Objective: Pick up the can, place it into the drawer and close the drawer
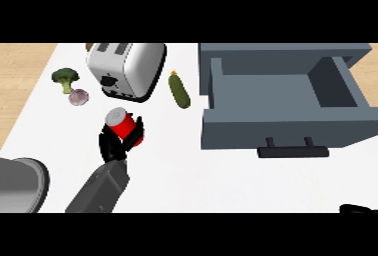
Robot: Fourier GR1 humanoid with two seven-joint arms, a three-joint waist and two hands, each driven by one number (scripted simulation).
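the left hand (112,146) is curled round the red can (123,123), which tilts left of the counter's middle. the open drawer (251,127) sits toward the right edge. swung across low, the can may clip the drawer's front wall or the zucchini (179,91).

Can (122,126): glossy red side, silvery metal top; toaster (125,67): shiny polished metal with a dark glossy base. Counter (221,180) is smooth matt white, the strip (22,75) left of it pale wood grain. Drawer (251,132) is smooth matt grey, its handle (293,151) matt black, the forearm (100,190) dull grey, the left hand (112,147) matt black, plastic-looking.
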